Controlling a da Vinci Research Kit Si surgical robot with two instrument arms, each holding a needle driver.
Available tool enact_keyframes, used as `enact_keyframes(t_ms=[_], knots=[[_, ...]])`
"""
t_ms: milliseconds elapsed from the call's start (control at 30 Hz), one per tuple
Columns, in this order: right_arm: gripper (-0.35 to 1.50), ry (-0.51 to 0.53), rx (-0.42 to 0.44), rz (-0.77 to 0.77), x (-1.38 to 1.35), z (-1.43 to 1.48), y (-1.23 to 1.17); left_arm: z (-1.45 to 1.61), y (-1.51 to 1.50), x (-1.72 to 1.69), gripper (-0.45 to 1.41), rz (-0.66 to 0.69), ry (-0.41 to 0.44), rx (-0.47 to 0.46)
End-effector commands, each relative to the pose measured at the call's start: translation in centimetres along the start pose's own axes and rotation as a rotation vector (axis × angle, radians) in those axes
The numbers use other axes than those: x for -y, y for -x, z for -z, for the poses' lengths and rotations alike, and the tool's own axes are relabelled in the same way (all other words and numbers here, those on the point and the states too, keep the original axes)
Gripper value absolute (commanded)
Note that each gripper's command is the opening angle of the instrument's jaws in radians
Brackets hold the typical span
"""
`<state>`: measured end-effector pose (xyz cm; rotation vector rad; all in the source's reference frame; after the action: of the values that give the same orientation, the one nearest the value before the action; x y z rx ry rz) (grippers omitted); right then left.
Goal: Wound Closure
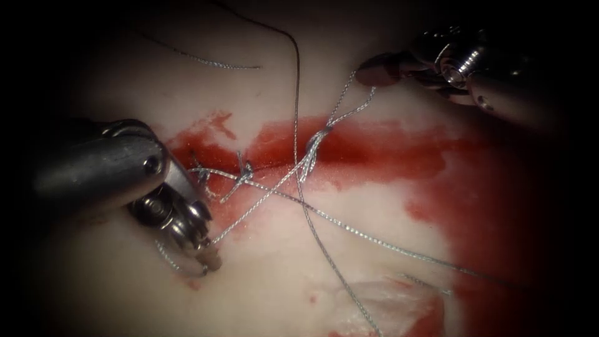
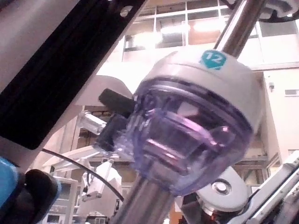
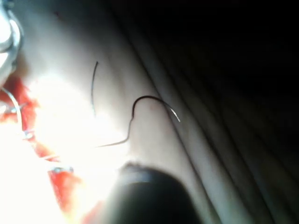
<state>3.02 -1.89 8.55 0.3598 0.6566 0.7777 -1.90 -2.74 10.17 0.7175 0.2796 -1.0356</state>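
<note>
The cut [image 1: 349, 150] runs across the tissue [image 1: 281, 274] under red fluid. Two knotted stitches sit on it near my left tool, and a third in the middle is still being tied. My left tool [image 1: 211, 259] is below the cut at the left, jaws shut on a thread [image 1: 262, 200] that rises taut to the middle stitch. My right tool [image 1: 373, 68] is above the cut at the right, jaws shut on two thread strands [image 1: 349, 109] leading down to the same stitch. I cannot make out the needle.
A long thread [image 1: 387, 243] trails to the lower right and another [image 1: 297, 93] runs up past the cut. A cut thread end [image 1: 212, 62] lies on the upper tissue. A loose curled thread [image 3: 149, 100] lies on pale tissue. Red fluid [image 1: 486, 187] pools at the right.
</note>
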Motion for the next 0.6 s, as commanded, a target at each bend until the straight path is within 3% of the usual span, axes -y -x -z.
enact_keyframes(t_ms=[33,200,400,600], knots=[[-0.35,-0.002,-0.003,0.008,0.0,-0.14,-0.13,0.09,0.01,0.02,-0.45,-0.007,-0.011,-0.015],[-0.35,0.026,-0.017,0.04,0.05,-0.36,-0.13,0.21,-0.44,0.09,-0.45,-0.045,-0.176,-0.002],[-0.35,0.1,-0.035,0.129,-0.03,-0.48,-0.31,0.67,-0.65,0.36,-0.45,-0.051,-0.273,0.093],[-0.35,0.141,-0.01,0.416,-0.18,-0.49,-0.39,0.78,-0.72,0.51,-0.45,-0.062,-0.329,0.106]])
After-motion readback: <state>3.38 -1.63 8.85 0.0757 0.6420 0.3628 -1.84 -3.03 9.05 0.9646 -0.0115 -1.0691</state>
